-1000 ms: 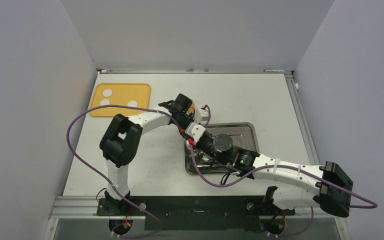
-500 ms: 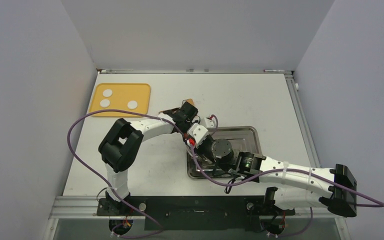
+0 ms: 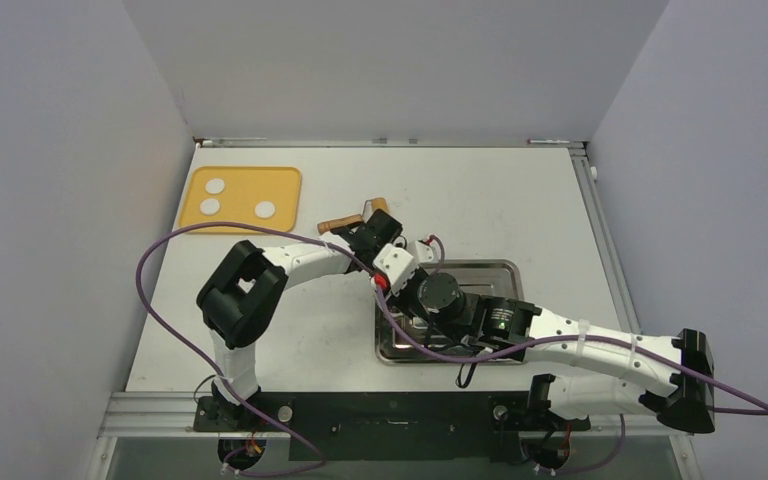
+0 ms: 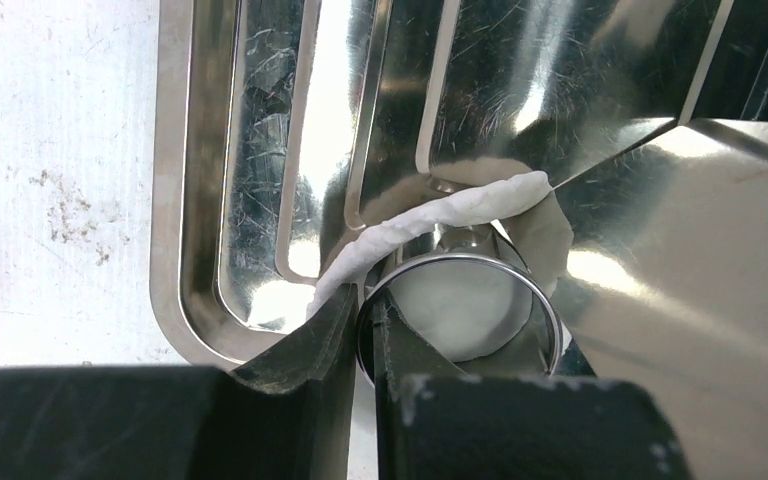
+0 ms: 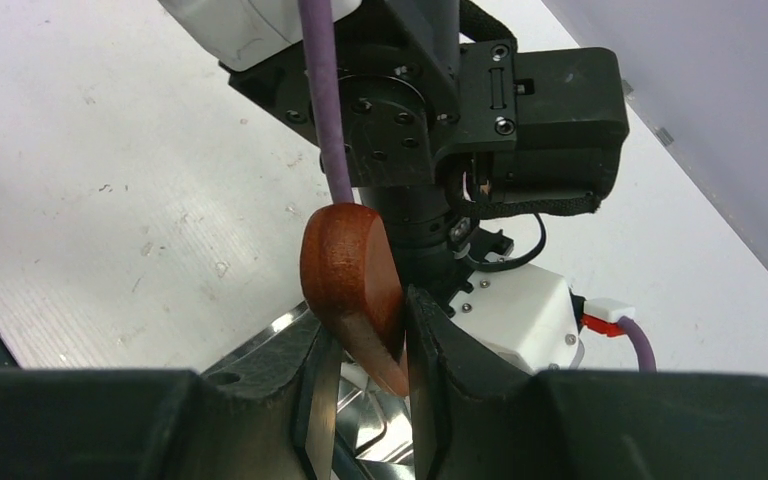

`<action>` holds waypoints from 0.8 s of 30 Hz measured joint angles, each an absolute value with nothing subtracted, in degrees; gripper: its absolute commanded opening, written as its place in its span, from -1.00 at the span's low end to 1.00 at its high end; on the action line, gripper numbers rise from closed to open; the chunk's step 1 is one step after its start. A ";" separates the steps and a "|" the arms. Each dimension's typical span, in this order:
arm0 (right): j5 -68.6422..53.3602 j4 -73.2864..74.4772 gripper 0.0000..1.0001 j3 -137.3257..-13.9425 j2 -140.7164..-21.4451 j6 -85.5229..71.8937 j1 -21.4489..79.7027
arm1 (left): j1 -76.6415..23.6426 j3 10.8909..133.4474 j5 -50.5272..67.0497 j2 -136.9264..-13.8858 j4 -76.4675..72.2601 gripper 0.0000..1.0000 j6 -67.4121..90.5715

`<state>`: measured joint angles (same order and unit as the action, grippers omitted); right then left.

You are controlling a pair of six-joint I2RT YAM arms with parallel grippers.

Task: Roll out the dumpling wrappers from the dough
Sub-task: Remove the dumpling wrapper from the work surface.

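Ring cutter over the wrapper
Top: dough (image 3: 217, 186) waits on the yellow tray (image 3: 285, 185), far-left corner; the steel tray (image 3: 485, 264) has slid toward the near edge. Left wrist: left gripper (image 4: 365, 330) pinches the ring cutter (image 4: 460, 258), wrapper (image 4: 455, 312) inside it, just ahead. Right wrist: right gripper (image 5: 370, 340) clamped on a wooden handle (image 5: 345, 265)

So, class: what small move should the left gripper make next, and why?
Probably lift the metal ring straight up: the left gripper pinches its wall, and it sits pressed onto the flattened wrapper in the tray, with white dough filling it.
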<state>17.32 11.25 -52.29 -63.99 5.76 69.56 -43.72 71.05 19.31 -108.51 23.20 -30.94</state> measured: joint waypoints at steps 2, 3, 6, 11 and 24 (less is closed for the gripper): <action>18.74 11.84 -0.83 -52.47 -63.83 5.17 69.58 | -43.97 71.05 19.18 -108.51 23.05 -0.90 -30.92; 19.57 11.86 -0.83 -52.47 -63.72 4.93 69.58 | -44.05 71.05 19.07 -108.51 23.05 -0.90 -30.94; 21.17 11.51 -0.83 -52.01 -62.83 3.86 68.79 | -44.29 71.05 19.00 -108.51 22.90 -0.90 -30.94; 19.51 9.10 -0.83 -48.49 -58.02 1.61 64.45 | -44.60 71.79 19.68 -108.60 23.99 -0.94 -30.72; 18.11 8.32 -0.83 -48.34 -57.19 -1.19 60.18 | -43.94 78.08 22.72 -109.01 33.15 -1.00 -31.75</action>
<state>18.11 8.32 -48.34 -57.19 -1.19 60.18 -43.94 78.08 22.72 -109.01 33.15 -31.75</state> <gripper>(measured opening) 0.146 0.023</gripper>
